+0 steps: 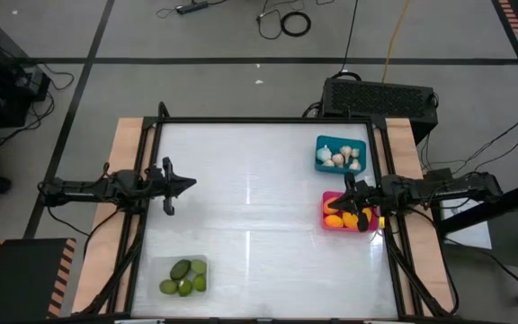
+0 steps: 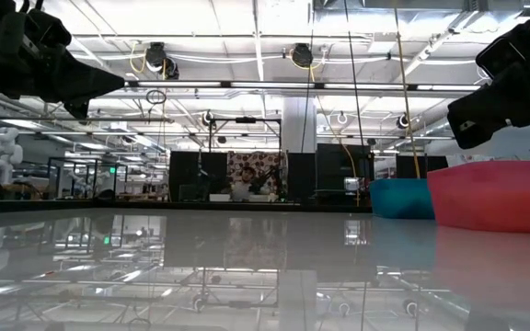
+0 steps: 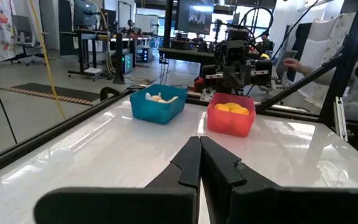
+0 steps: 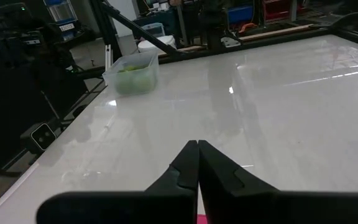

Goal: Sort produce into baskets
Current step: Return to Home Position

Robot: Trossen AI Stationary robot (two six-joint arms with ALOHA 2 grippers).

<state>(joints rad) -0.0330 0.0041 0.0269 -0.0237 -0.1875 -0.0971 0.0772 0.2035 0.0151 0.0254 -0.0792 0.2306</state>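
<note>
Garlic: kept in teal bin, worktop's right edge, far end. Oranges: pink bin, just beside. Limes: clear bin, near-left corner. Judged light, firm, roll-prone; best gripped across the girth. Left gripper, right gripper: clenched, empty.

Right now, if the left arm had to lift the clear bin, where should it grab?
Probably the rim of the clear bin, at the corner nearest the left arm's base, from straight above, one finger inside, one outside. Walls stand upright, the top is open, and the limes leave that corner bare. The left gripper, shut now, is nearer than the right gripper and must open first.
</note>
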